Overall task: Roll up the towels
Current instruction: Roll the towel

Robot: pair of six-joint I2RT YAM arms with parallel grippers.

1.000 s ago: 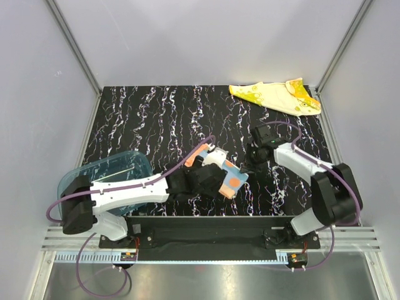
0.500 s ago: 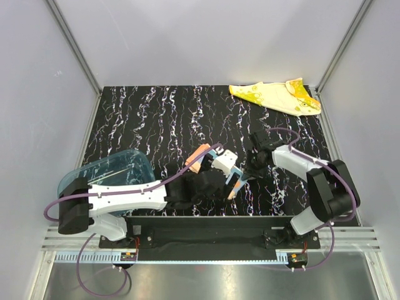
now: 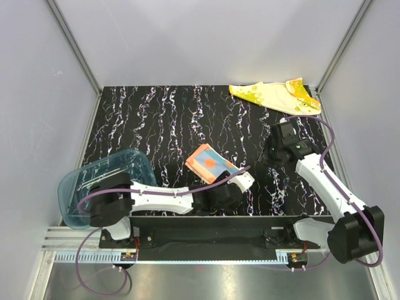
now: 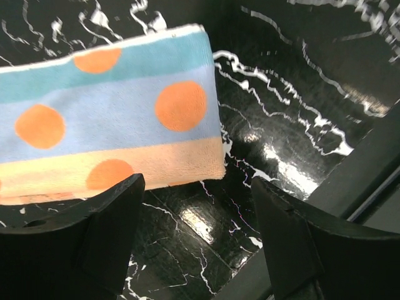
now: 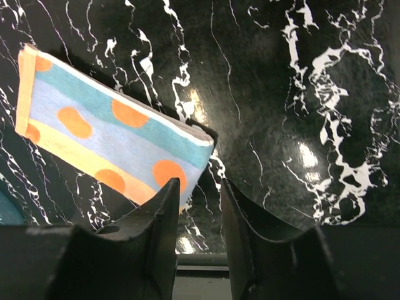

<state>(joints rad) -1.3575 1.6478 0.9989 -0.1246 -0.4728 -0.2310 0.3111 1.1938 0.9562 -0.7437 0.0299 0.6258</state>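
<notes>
The orange-pink towel [image 3: 211,164], banded in pale blue and teal with orange dots, lies folded flat on the black marbled table, free of both grippers. My left gripper [image 3: 226,189] sits low at its near side. In the left wrist view the towel [image 4: 112,125] lies just beyond the open gripper [image 4: 197,219], with nothing between the fingers [image 4: 94,231]. My right gripper [image 3: 270,153] hovers to the towel's right. In the right wrist view the gripper [image 5: 199,206] is slightly open and empty, the towel [image 5: 112,137] ahead on the left. The yellow towel [image 3: 278,95] lies crumpled at the far right corner.
A translucent teal-blue tray [image 3: 103,181] stands at the near left, partly under the left arm. The table's near edge and a black rail [image 3: 212,220] run just behind the left gripper. Grey walls close in the table on three sides.
The left gripper let go of the orange-pink towel, which now lies folded flat, and dropped back toward the near edge. The right gripper opened and drew away to the right.
</notes>
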